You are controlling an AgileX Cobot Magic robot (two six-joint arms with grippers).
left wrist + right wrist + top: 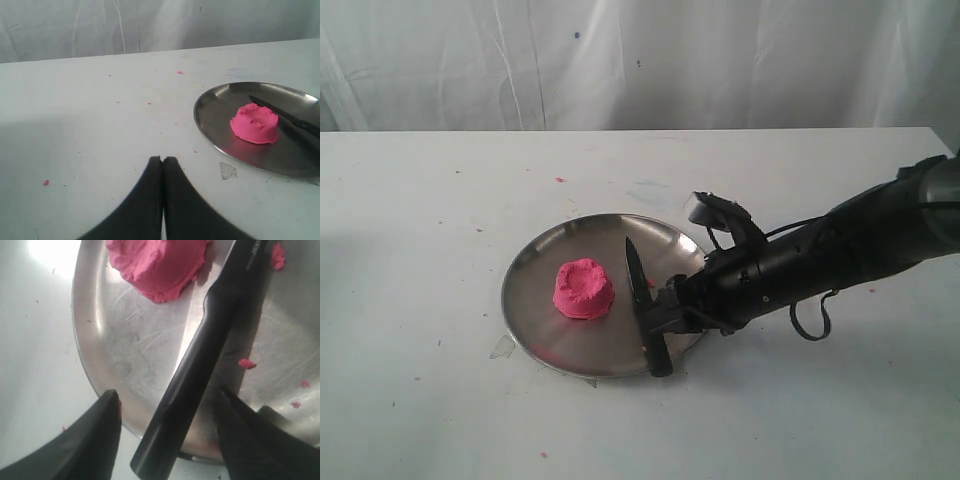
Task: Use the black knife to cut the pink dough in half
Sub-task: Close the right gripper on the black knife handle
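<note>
My right pincer (167,392) stands apart astride the black knife (640,295) (nothing clamped yet); in the exterior view it runs twelve-to-six, with the pink dough (584,289) at nine.

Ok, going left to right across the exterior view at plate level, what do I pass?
Left to right: steel plate's left rim → pink dough → black knife → right arm.

A white tabletop (440,420) (flecked with pink) meets a creased white curtain (620,60) behind, softly lit.
</note>
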